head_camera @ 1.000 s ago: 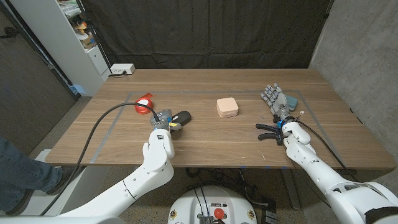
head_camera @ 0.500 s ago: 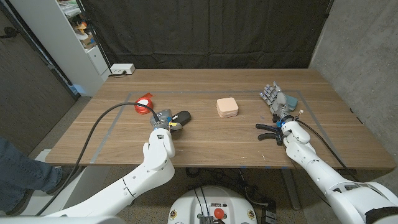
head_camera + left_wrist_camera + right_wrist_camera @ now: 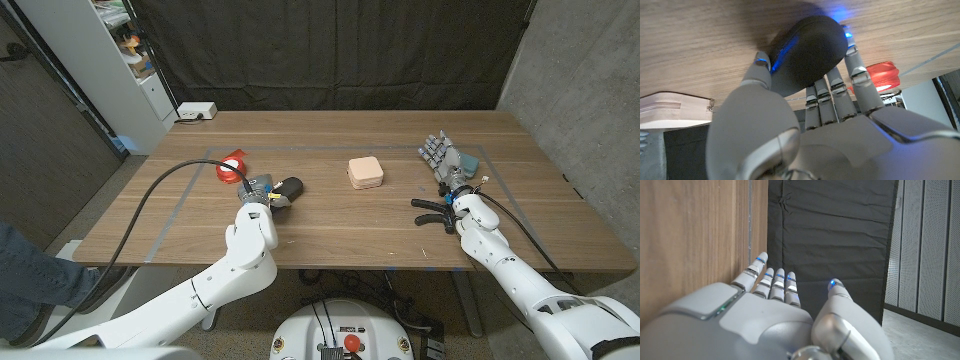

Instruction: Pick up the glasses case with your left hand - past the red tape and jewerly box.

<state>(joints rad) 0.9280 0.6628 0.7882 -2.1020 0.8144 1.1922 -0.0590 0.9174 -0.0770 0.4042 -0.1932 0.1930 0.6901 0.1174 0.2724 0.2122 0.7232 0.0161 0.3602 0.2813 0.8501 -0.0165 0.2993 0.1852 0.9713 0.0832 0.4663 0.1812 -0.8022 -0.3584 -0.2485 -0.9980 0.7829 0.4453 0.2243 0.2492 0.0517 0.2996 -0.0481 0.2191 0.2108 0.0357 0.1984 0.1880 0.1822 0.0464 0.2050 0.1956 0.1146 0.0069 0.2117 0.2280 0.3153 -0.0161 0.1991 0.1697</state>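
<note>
The left robot hand (image 3: pixel 805 125) has its fingers clamped around the black glasses case (image 3: pixel 807 52) on the table (image 3: pixel 330 225), so lifting should come next.

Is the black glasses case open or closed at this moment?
Closed. The glasses case shows as one smooth dark shell with no gap or raised lid, lying on the table with the left hand wrapped around it.

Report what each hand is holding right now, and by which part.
The left hand grips the black glasses case around its near end, thumb on one side and fingers on the other. It still sits at table level. The right hand holds nothing, fingers spread.
</note>
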